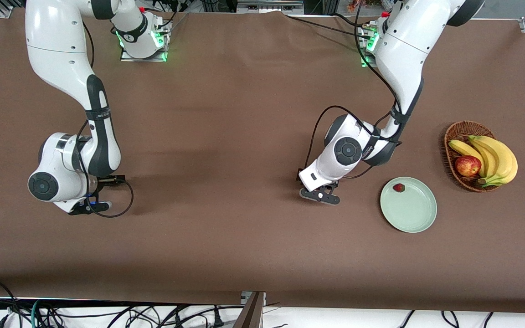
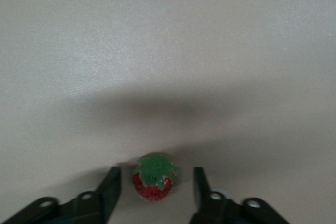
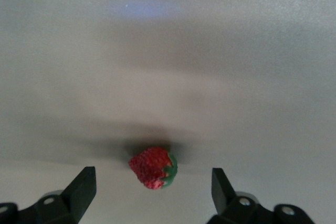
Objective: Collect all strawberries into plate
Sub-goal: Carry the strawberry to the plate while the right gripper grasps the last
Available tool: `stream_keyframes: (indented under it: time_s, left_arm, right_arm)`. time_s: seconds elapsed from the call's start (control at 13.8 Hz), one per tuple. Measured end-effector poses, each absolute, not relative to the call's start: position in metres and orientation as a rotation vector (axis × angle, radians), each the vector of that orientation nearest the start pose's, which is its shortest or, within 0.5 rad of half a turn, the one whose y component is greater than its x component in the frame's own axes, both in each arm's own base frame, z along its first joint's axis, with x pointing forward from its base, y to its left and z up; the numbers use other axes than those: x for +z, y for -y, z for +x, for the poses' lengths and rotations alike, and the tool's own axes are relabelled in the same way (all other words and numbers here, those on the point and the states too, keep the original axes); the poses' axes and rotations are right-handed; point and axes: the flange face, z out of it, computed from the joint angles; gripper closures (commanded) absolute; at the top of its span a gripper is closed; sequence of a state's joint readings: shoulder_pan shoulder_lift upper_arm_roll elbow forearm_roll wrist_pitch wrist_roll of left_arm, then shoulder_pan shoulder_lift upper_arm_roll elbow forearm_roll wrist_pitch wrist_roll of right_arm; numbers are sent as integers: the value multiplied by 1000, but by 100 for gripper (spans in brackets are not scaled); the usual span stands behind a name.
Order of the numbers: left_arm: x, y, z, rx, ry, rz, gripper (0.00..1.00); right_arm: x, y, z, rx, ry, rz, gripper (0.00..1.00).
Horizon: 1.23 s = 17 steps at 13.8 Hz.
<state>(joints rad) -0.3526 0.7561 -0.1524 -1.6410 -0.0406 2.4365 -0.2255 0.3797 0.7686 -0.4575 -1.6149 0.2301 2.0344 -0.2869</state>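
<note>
Front view: left gripper at centre, fingers spread around a strawberry, untouched; right gripper at lower left, spread wide around another berry; plate holds one strawberry

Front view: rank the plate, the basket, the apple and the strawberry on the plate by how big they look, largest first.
1. plate and basket: about equally wide, so no ranking between them.
2. apple, in the basket beside the bananas.
3. strawberry on the plate, by far the smallest.
</note>
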Motion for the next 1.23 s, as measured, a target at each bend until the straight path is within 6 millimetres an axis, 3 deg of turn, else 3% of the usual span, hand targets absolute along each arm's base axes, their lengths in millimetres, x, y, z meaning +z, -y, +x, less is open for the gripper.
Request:
stream_keyframes:
  time_s: [0.15, 0.36, 0.58, 0.73, 0.87, 1.02, 1.23]
  left_arm:
    - [181, 322, 611, 4, -334, -3261, 92]
    - [183, 319, 613, -3, -327, -3262, 94]
    - [207, 294, 632, -13, -293, -3256, 94]
    - [239, 252, 651, -7, -372, -3236, 94]
    - [262, 189, 667, 25, -545, -3202, 94]
    - [269, 126, 679, 38, -746, -3159, 93]
    - [256, 44, 685, 47, -1011, -3093, 93]
  right_arm:
    - [187, 6, 658, 451, 231, -3182, 19]
    - [185, 7, 657, 444, 227, -3182, 27]
    - [182, 7, 656, 440, 222, -3174, 29]
    - [182, 7, 656, 438, 222, -3172, 52]
    - [181, 7, 655, 439, 222, -3172, 69]
    - [183, 8, 655, 435, 220, -3172, 79]
    - [184, 6, 655, 433, 223, -3170, 79]
